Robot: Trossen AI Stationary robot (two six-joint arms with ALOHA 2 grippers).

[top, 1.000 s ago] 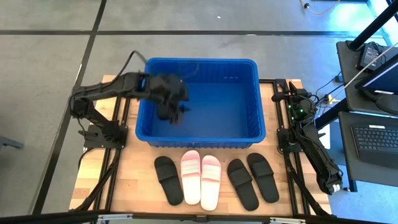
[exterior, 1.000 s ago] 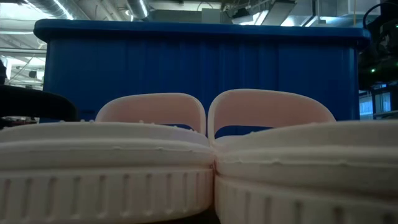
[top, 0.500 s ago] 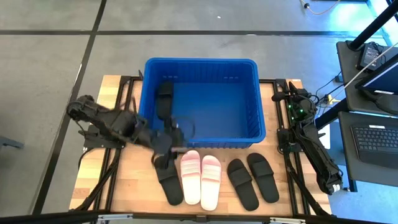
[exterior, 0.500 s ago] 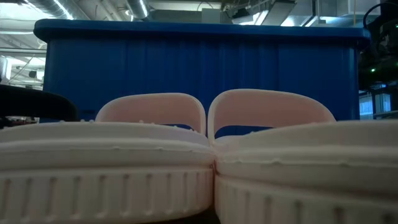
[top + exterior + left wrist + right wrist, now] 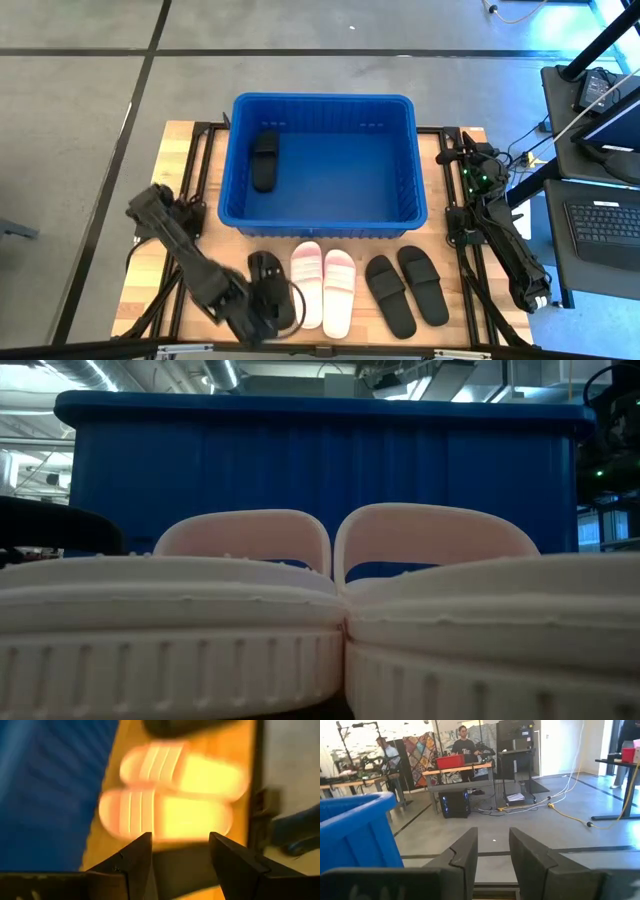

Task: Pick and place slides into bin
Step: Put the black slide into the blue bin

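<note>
One matte black slide (image 5: 264,158) binned; left gripper (image 5: 176,851), jaws spread, should straddle the leftmost black slide's (image 5: 266,275) strap squarely.

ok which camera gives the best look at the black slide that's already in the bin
The high view: it looks straight down into the bin and shows the black slide lying flat by the bin's left wall. In the low view the bin's front wall hides it. The left wrist view shows pink and black slides on the table; the right wrist view shows only a bin corner.
</note>
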